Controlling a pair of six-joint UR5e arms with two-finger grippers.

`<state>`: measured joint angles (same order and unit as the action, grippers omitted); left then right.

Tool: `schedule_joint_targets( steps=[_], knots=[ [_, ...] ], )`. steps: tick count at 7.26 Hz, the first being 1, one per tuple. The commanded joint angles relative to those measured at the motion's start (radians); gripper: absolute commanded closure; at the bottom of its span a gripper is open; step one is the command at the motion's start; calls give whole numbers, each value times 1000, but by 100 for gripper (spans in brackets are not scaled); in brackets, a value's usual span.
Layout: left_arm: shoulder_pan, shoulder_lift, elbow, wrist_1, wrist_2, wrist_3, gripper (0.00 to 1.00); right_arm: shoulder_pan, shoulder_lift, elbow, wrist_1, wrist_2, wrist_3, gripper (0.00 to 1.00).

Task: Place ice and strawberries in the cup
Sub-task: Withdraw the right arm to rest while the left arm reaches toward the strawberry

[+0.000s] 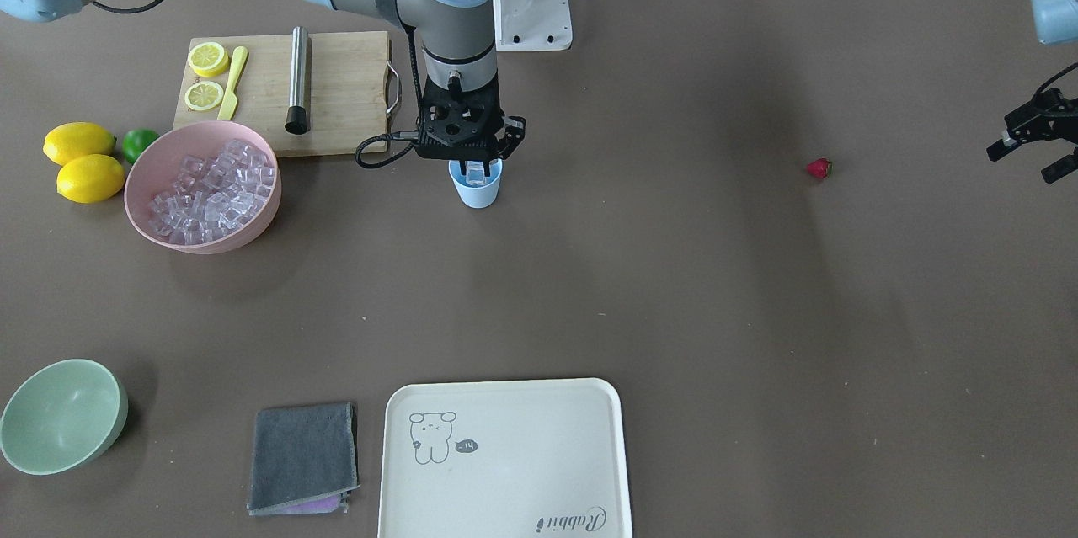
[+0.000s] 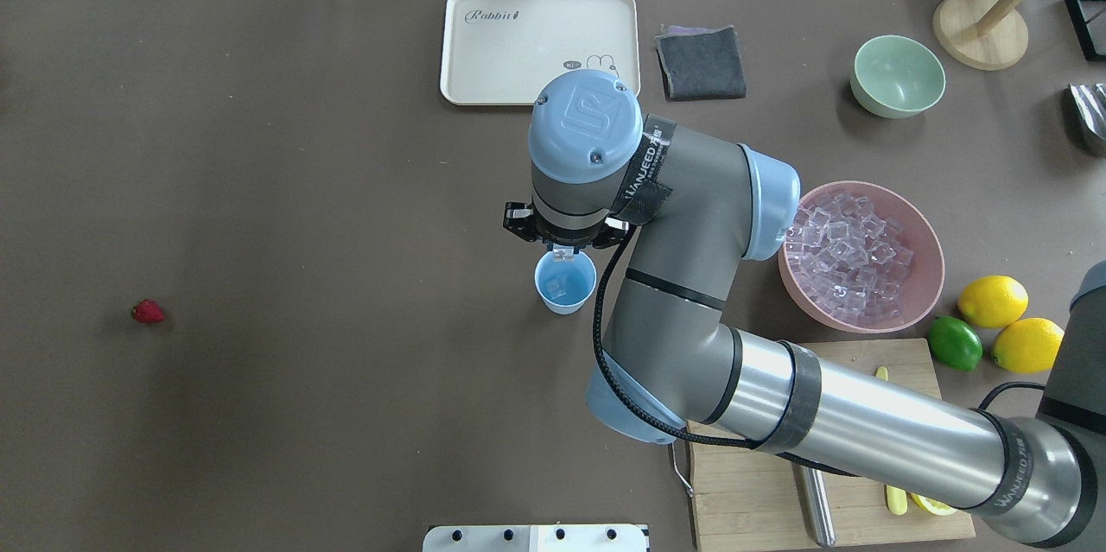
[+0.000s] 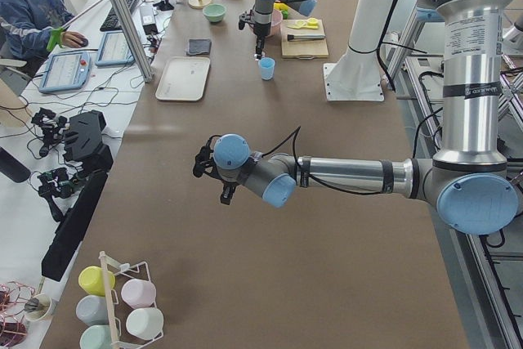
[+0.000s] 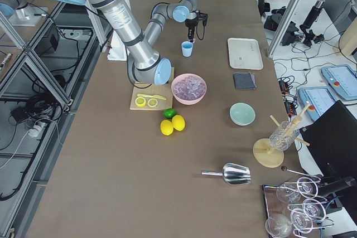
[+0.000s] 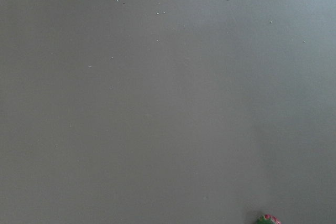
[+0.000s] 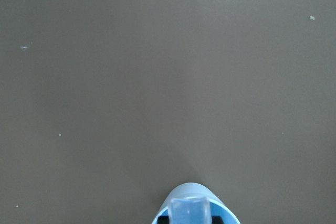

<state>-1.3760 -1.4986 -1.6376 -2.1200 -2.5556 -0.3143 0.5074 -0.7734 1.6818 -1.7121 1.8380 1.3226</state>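
The light-blue cup (image 1: 477,191) stands mid-table, also in the overhead view (image 2: 565,282). My right gripper (image 1: 477,166) hangs just over its mouth, shut on a clear ice cube (image 1: 476,174); the right wrist view shows that cube (image 6: 190,211) above the cup's rim (image 6: 181,192). Another cube (image 2: 560,286) lies inside the cup. Several more ice cubes (image 1: 210,193) fill the pink bowl (image 1: 143,176). The strawberry (image 1: 819,168) lies alone on the table, far from the cup, and shows at the bottom edge of the left wrist view (image 5: 268,219). My left gripper (image 1: 1029,157) is open and empty, above the table beside the berry.
A wooden cutting board (image 1: 337,92) with lemon slices, a yellow knife and a metal muddler lies behind the pink bowl. Two lemons (image 1: 80,159) and a lime (image 1: 139,142) lie beside it. A pale green bowl (image 1: 63,416), a grey cloth (image 1: 303,458) and a white tray (image 1: 505,458) line the far edge.
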Motion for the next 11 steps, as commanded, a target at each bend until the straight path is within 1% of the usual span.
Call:
schedule_joint_targets(
  steps=[1,2,4,5,6,7,8,9,10,11],
  knots=[
    [0,-2,-1,0,0,0,2,-6,-12,13,-3,1,19,10],
    [0,-2,1,0,0,0,2,-9,-4,13,0,1,99,0],
    [6,-3,1,2,2,-2,2,-3,-4,16,-1,3,92,0],
    [9,-5,-2,-8,5,-28,2,20,-20,27,-38,7,89,0],
    [61,-6,5,-105,12,-40,2,40,-56,67,-106,9,36,0],
    [81,-8,9,-162,14,-114,2,80,-179,185,-98,10,-87,0],
    [97,-9,4,-263,17,-182,2,133,-272,253,-95,17,-202,0],
    [130,-23,10,-335,17,-265,2,217,-314,256,-95,96,-306,0],
    [153,-63,9,-344,17,-346,2,308,-370,266,-78,172,-435,0],
    [197,-58,2,-362,58,-392,2,388,-464,272,-5,222,-544,0]
  ],
)
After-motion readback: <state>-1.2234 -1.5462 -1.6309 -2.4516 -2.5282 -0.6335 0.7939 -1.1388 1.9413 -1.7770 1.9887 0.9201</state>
